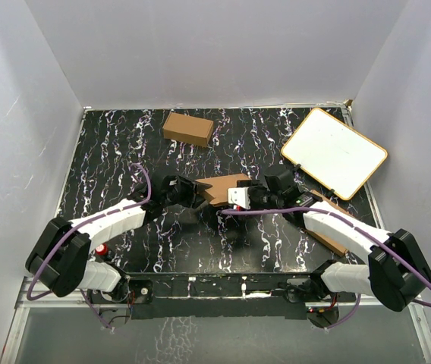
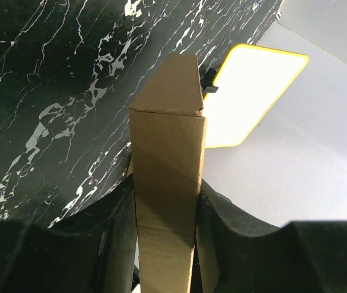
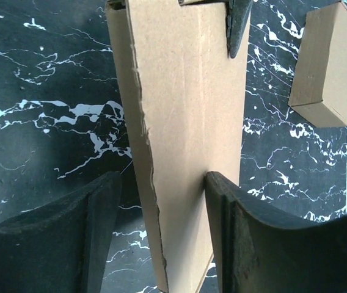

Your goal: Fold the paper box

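Note:
The paper box [image 1: 219,188], a flat brown corrugated mailer, is held above the middle of the table between both arms. My left gripper [image 1: 189,193] is shut on its left end. In the left wrist view both pads press the narrow cardboard edge [image 2: 167,152] at my left gripper [image 2: 165,198]. My right gripper [image 1: 247,196] straddles the other end. In the right wrist view the box panel [image 3: 186,110] stands between the fingers of my right gripper [image 3: 161,201]. The right finger [image 3: 222,207] touches the panel. The left finger [image 3: 100,213] stands apart from the torn edge.
A small chunky brown carton [image 1: 188,128] lies at the back of the black marbled table [image 1: 109,152]; it also shows as the carton [image 3: 326,67] on the right. A yellow-rimmed whiteboard [image 1: 335,152] lies at the back right. Another flat brown carton [image 1: 328,236] lies under my right arm.

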Available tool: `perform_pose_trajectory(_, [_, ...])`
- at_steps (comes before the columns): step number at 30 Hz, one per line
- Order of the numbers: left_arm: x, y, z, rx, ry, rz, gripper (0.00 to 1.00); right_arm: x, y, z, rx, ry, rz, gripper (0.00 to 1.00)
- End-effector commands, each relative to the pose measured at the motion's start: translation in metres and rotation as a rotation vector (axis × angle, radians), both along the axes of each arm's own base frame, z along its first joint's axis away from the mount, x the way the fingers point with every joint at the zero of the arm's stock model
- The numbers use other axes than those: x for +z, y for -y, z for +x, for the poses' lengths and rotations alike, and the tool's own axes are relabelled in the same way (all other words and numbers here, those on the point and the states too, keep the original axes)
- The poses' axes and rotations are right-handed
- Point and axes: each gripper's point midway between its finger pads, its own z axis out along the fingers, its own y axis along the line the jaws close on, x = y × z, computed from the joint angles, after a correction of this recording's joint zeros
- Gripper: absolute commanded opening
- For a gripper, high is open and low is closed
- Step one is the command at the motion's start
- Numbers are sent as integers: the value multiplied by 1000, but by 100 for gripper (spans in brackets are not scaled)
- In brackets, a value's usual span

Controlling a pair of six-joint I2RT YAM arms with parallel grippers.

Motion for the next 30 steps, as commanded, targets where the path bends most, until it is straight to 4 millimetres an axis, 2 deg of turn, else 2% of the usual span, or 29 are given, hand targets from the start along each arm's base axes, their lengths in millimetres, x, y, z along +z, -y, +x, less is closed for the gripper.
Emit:
perform_pose_trajectory(1, [21, 6, 7, 1, 26, -59, 20, 15, -6, 15, -32, 111, 30, 58])
perform_pose_trajectory(10, [26, 8, 6, 2, 42, -103, 25, 16, -7, 19, -66, 113, 48, 44])
perform_pose_trajectory(14, [29, 8, 7, 7, 57, -122, 31, 22, -9, 20, -95, 77, 86, 41])
perform_pose_trajectory(17, [32, 7, 5, 10, 77, -139, 41, 27, -9, 19, -107, 36, 127, 40])
perform_pose_trajectory(24, [41, -5, 4, 51, 145, -138, 74, 40, -3, 24, -140, -36, 206, 38])
perform_pose_trajectory(30, [55, -13, 1, 47, 238, -118, 91, 54, 7, 30, -181, -127, 308, 38])
